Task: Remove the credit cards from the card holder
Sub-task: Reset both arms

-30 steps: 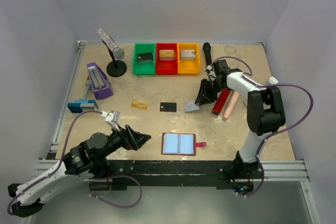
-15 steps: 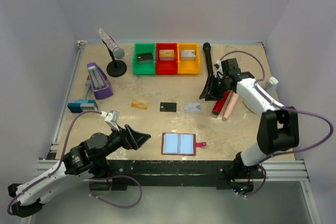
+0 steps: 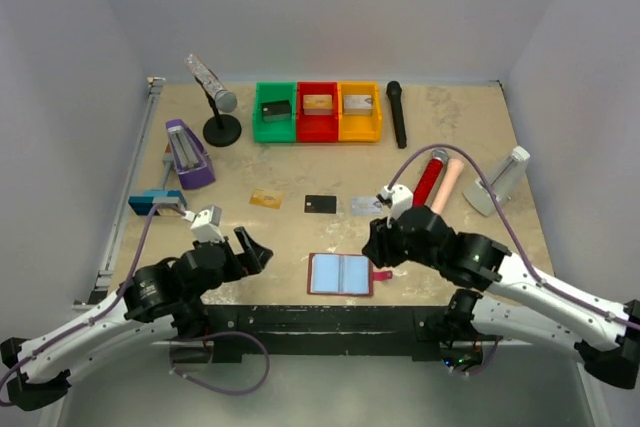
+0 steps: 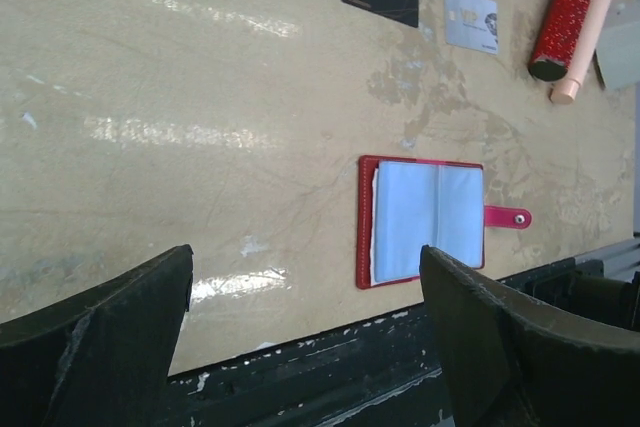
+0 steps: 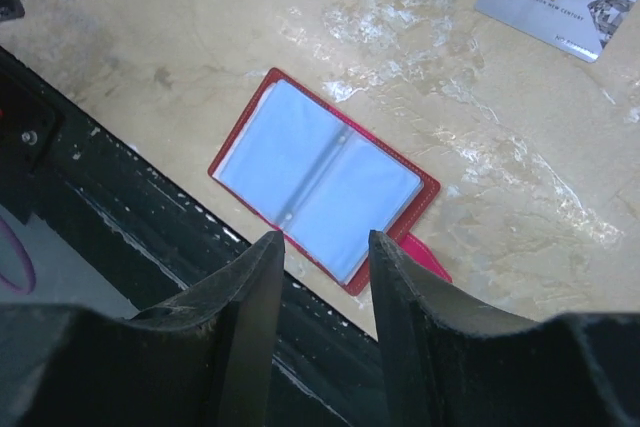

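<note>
Beige table (image 3: 450, 117), from above: the card holder (image 3: 340, 274) lies open between my left gripper (image 3: 258, 247) and right gripper (image 3: 372, 245), with three credit cards (image 3: 320, 204) just beyond it. Left wrist: jaws spread wide, empty. Right wrist: jaws partly apart, empty, over it.

The card holder (image 3: 341, 274) lies on the worktop (image 3: 470, 127) at its near edge, about mid-width, with the left hand (image 3: 255, 249) to its left and the right hand (image 3: 374, 244) just above its right end. Beyond it the credit cards (image 3: 320, 204) lie in a left-to-right row, apart from one another. Right of that row, two cylinders (image 3: 430, 177) lie side by side. At the far side three bins (image 3: 318, 136) stand in a touching row, a block in each. A stand (image 3: 222, 129) sits left of them and a microphone (image 3: 396, 114) right.
</note>
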Robot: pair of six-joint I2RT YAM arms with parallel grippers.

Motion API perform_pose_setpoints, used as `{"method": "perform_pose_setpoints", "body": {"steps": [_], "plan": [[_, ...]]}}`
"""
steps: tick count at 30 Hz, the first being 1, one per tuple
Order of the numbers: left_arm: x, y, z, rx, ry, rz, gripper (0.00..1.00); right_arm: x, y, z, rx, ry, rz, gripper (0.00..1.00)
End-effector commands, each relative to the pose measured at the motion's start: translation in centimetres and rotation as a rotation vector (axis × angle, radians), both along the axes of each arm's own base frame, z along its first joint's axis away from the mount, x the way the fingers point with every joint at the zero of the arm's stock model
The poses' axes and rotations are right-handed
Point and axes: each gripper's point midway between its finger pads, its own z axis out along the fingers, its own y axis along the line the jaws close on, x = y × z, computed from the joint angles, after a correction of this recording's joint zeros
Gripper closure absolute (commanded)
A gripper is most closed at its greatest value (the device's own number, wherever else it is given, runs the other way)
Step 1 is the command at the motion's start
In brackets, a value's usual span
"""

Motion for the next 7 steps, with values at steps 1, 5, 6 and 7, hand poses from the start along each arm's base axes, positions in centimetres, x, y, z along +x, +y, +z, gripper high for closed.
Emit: {"method": "perform_pose_setpoints", "body": {"steps": [1, 5, 6, 7], "plan": [[0.3, 1.9, 0.7, 0.026, 0.017, 0.103, 0.0, -0.1, -1.6, 0.7, -0.048, -0.142, -0.104, 0.56], [0.4, 2.4, 1.5, 0.045, 0.018, 0.122, 0.0, -0.6, -1.5, 1.9, -0.003, -0.164, -0.105, 0.53], [0.5, 2.7, 1.9, 0.054, 0.014, 0.131, 0.0, -0.6, -1.3, 2.5, 0.023, -0.172, -0.106, 0.52], [0.5, 3.0, 2.2, 0.067, 0.013, 0.139, 0.0, -0.5, -1.2, 3.2, 0.052, -0.184, -0.107, 0.49]]}}
